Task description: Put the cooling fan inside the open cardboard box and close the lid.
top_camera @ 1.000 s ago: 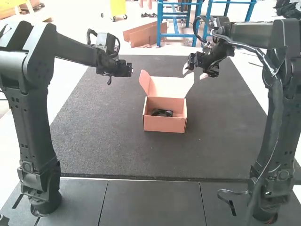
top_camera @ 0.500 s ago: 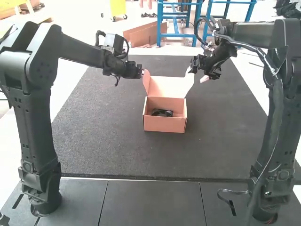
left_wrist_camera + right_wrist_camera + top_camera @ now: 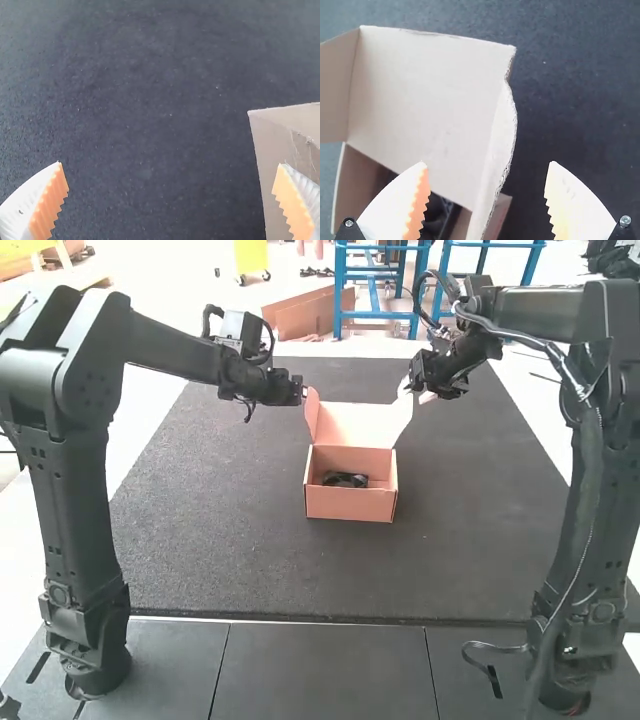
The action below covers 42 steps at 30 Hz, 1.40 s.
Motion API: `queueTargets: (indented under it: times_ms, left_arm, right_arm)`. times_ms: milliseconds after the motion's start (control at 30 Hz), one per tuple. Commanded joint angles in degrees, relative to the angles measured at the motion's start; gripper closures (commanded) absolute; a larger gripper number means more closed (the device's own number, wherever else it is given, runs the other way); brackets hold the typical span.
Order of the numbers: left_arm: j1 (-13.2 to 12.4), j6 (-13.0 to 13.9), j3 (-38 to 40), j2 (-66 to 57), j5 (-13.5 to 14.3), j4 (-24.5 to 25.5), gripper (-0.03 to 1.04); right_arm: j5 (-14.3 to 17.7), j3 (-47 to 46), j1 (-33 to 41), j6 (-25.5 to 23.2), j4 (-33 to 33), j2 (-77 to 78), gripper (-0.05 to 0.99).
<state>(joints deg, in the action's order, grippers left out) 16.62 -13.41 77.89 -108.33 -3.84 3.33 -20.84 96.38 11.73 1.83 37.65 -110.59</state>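
An open pink-brown cardboard box point(image 3: 350, 497) stands mid-mat with its lid point(image 3: 356, 421) upright at the back. The black cooling fan point(image 3: 345, 479) lies inside on the floor of the box. My left gripper point(image 3: 296, 395) is open beside the lid's left side flap point(image 3: 292, 145), which lies against one orange pad point(image 3: 290, 210). My right gripper point(image 3: 420, 383) hovers open at the lid's upper right corner. In the right wrist view its fingers point(image 3: 415, 200) straddle the lid's right side flap point(image 3: 495, 150), above the lid point(image 3: 430, 110) and a glimpse of the fan point(image 3: 440, 212).
The box sits on a dark mat point(image 3: 200, 500) with open room on every side. The left arm's base point(image 3: 85, 640) and the right arm's base point(image 3: 575, 640) stand at the near corners.
My left gripper has moved right, up to the lid's left flap, then held still. My right gripper has stayed in place and partly closed.
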Motion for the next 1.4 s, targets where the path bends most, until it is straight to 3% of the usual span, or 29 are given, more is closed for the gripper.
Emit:
queueTargets:
  times_ms: [0, 200, 867, 1067, 1367]
  left_arm:
    - [0.3, -0.7, 2.4, 1.0, -1.0, -0.5, 0.04]
    - [0.3, -0.7, 2.4, 1.2, -1.0, -0.5, 0.04]
    - [0.3, -0.7, 2.4, 1.8, -1.0, 0.5, 0.04]
    - [0.3, -0.7, 2.2, 2.0, -1.0, 1.0, 0.04]
    - [0.3, -0.7, 2.3, 2.0, -1.0, 1.0, 0.04]
  right_arm:
    - [-0.5, 0.9, -0.3, 0.7, -0.8, 0.2, 0.45]
    - [-0.9, 0.0, -0.3, 1.4, -2.3, 0.2, 0.56]
    - [-1.0, -1.4, -0.1, 1.5, -3.1, -0.7, 0.59]
    - [-1.1, -1.4, -0.1, 1.5, -3.9, -0.9, 0.69]
    - [-1.7, -1.4, -0.1, 1.6, -3.8, -1.9, 0.74]
